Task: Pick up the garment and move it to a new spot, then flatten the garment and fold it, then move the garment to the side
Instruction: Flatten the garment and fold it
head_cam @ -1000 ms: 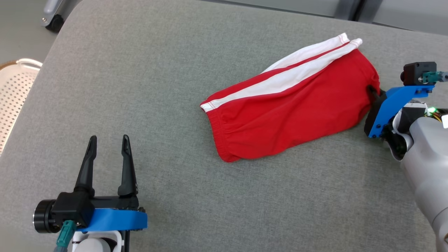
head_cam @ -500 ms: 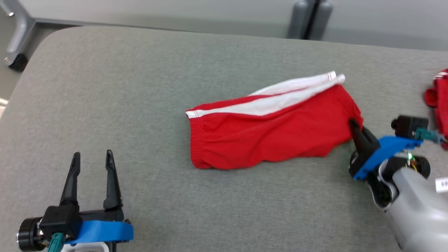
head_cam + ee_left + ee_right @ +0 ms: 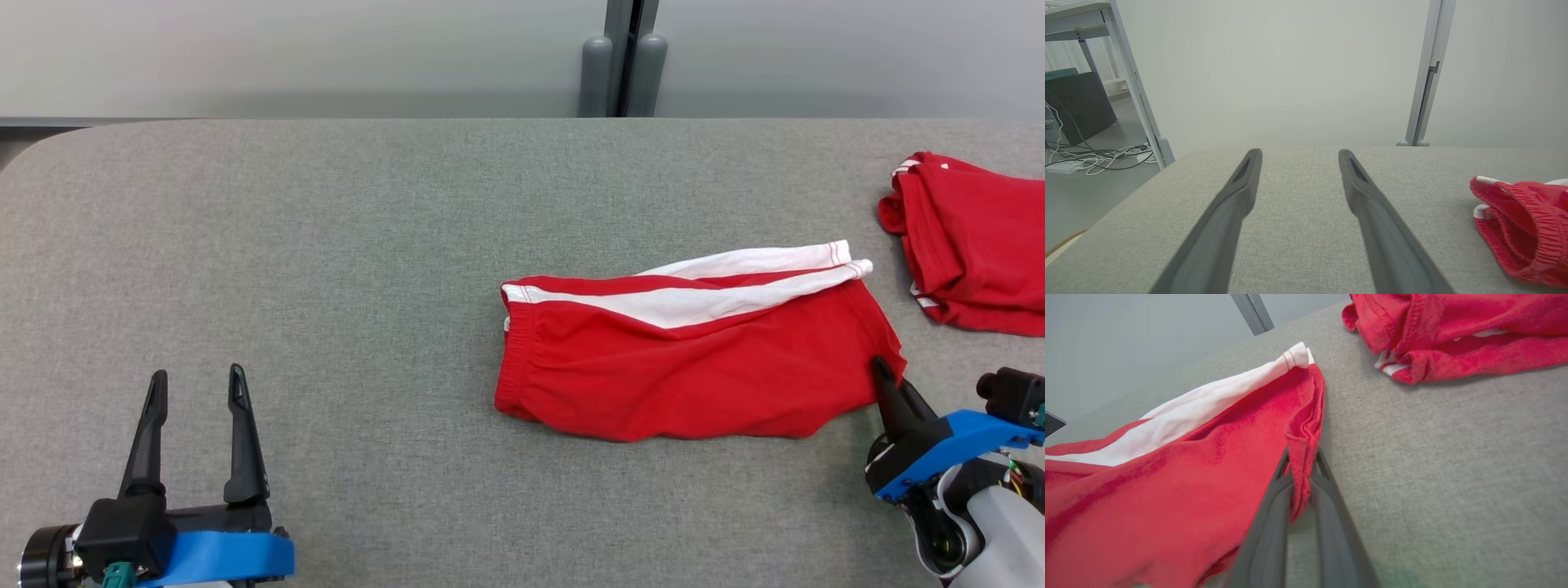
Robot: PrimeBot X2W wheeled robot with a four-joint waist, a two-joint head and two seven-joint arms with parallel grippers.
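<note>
The garment [image 3: 694, 359] is a pair of red shorts with white side stripes, folded over and lying on the grey padded table [image 3: 326, 245], waistband to the left. My right gripper [image 3: 882, 367] is shut on the garment's lower right corner; in the right wrist view a fold of the red cloth [image 3: 1300, 465] is pinched between the two dark fingers. The garment's waistband [image 3: 1519, 237] pokes into the left wrist view at the right edge. My left gripper [image 3: 194, 384] stands open over bare table at the lower left, far from the garment, and its fingers [image 3: 1237, 200] are spread wide.
A second red garment [image 3: 971, 241] lies bunched at the table's far right, close above my right arm, seen also as a red heap [image 3: 1453, 330] in the right wrist view. A grey wall and a post [image 3: 620, 57] stand behind the table. Floor cables [image 3: 1094, 159] lie off its left end.
The head camera has swung, shifting the whole picture and bringing the second red garment into view. The garment has turned more level on the table, with the right gripper still pinching its corner.
</note>
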